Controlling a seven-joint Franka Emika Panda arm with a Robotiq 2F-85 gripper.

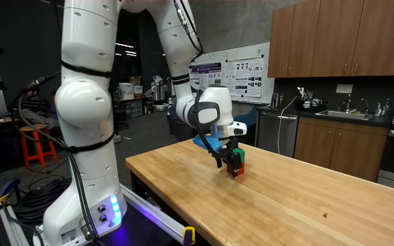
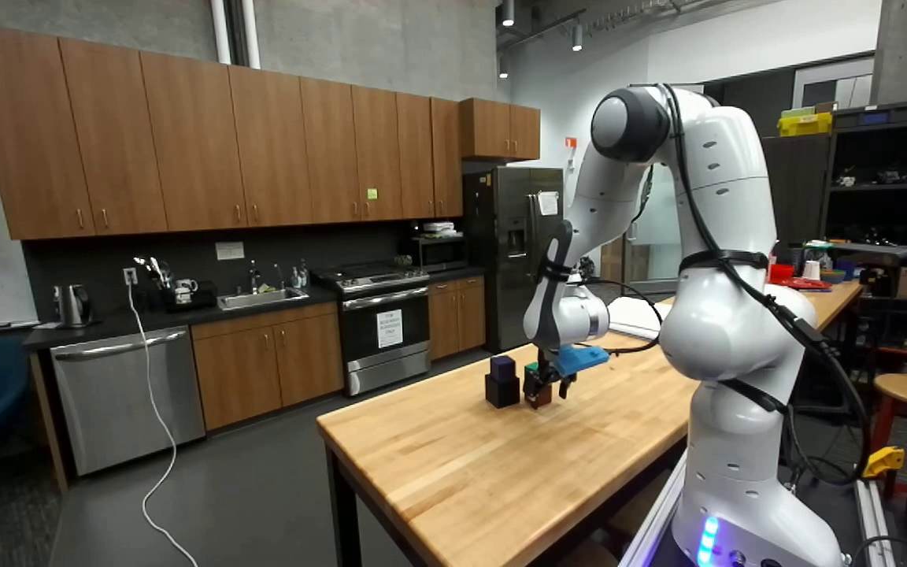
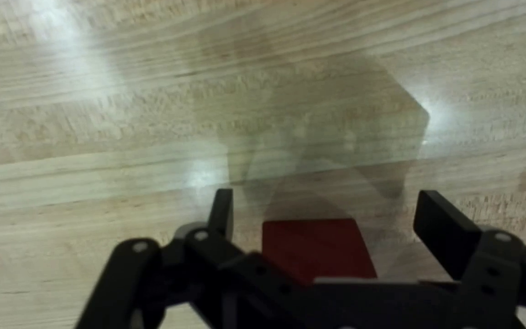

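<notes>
The end effector (image 3: 326, 205) is released, its fingers spread wide and clasping nothing; in the wrist view the red block (image 3: 318, 249) shows between them, with table (image 3: 85, 137) visible on either side and the gap looking wider on that view's right. In both exterior views the green block (image 1: 240, 154) sits on the red block; the wrist view hides it, so I cannot tell whether the end effector touches it. Just beside this pair, the blue block (image 2: 502, 367) rests on the black block (image 2: 503, 391).

Good handling here calls for small, slow moves; before any squeeze, the two gaps are best evened out, so that both fingers meet the sides together and the red block is not shoved from under the green block; should the end effector withdraw instead, backing out along the line of its fingers, held well apart, seems safest; any sideways swing is better left until it clears both stacks, since a nudge could topple the upper blocks.
</notes>
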